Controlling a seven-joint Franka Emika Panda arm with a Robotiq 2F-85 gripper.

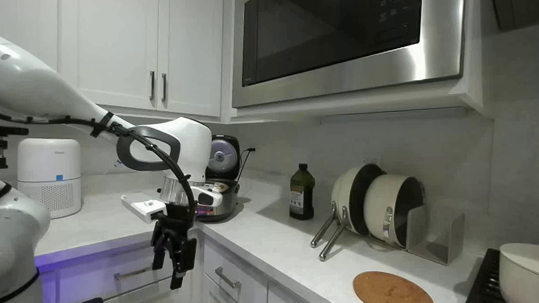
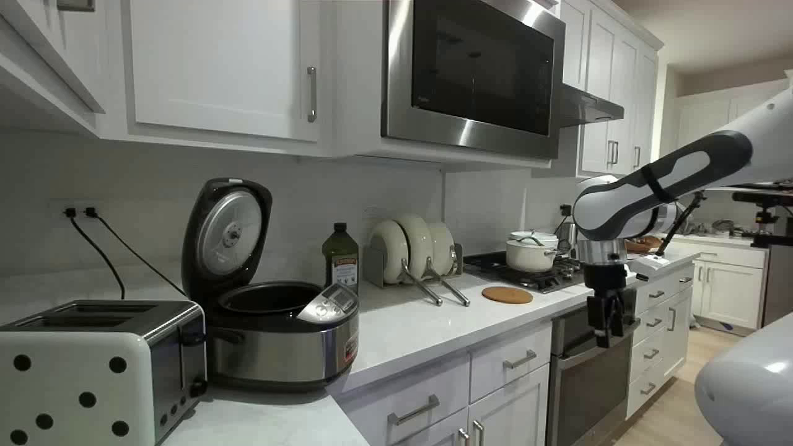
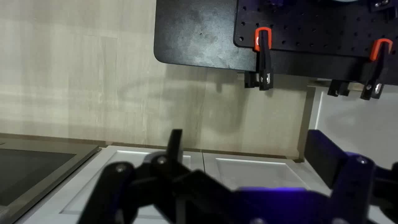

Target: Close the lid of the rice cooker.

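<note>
The rice cooker [image 2: 279, 356], with a steel body and dark trim, stands on the counter corner in both exterior views; the arm partly covers it in an exterior view [image 1: 228, 200]. Its lid [image 2: 230, 235] stands open, tilted up and back on the hinge, with a silvery round plate on the dark inner face. The lid also shows behind the arm in an exterior view [image 1: 224, 155]. My gripper [image 1: 168, 271] points down, open and empty, in front of the counter and apart from the cooker. In the wrist view its fingers [image 3: 245, 133] are wide apart over floor and cabinet doors; no cooker shows there.
A white dotted toaster [image 2: 80, 384] stands close beside the cooker. A dark green bottle [image 1: 302, 193], racked pans [image 1: 390, 210] and a cork mat [image 1: 391, 290] lie along the counter. A microwave [image 1: 338, 77] hangs above. A black table with clamps [image 3: 199, 37] shows in the wrist view.
</note>
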